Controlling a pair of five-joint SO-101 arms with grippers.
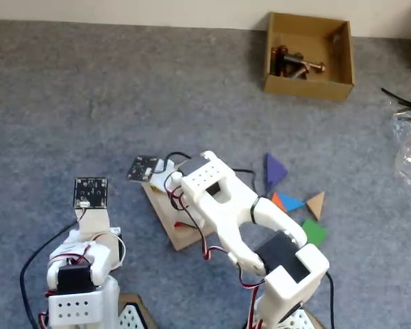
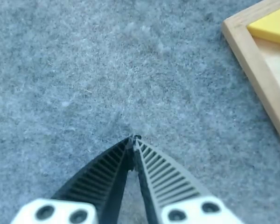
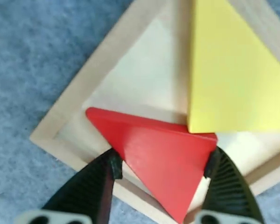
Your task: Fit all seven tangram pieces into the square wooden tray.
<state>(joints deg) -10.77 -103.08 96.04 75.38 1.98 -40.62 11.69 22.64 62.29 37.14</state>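
**Red triangle riding the rim, right arm has the play**

The right gripper point(image 3: 162, 164) is spread wide and clamped across the red triangle point(image 3: 149, 147), 1 finger point(image 3: 109, 172) on each side of it. The piece is not seated yet. Its far edge meets the near corner of the yellow triangle point(image 3: 228, 74), which lies flat in the tray point(image 3: 70, 102). Its nearest corner points back toward the gripper's base and overhangs the tray's rim. The bare floor lies ahead of the fingertips, beyond the red piece and beside the yellow one. So my read is that the piece has to go forward and down before it lies flat, and that rim overlap is the thing to watch.

The left gripper point(image 2: 133, 140) is closed tip to tip on nothing, hovering over bare carpet. The tray's corner sits ahead of it and off to 1 side, well apart, so the right arm point(image 1: 226, 205) is plainly the nearer one.

The high view adds what the wrist cameras miss: 5 loose pieces on the carpet beyond the right arm's far side, away from the left arm. They are the purple triangle point(image 1: 274, 169), orange piece point(image 1: 278, 200), blue piece point(image 1: 292, 203), tan triangle point(image 1: 316, 204) and green piece point(image 1: 314, 232). From up there the arm hides most of the tray, and the rim overlap shows in the right wrist view alone.
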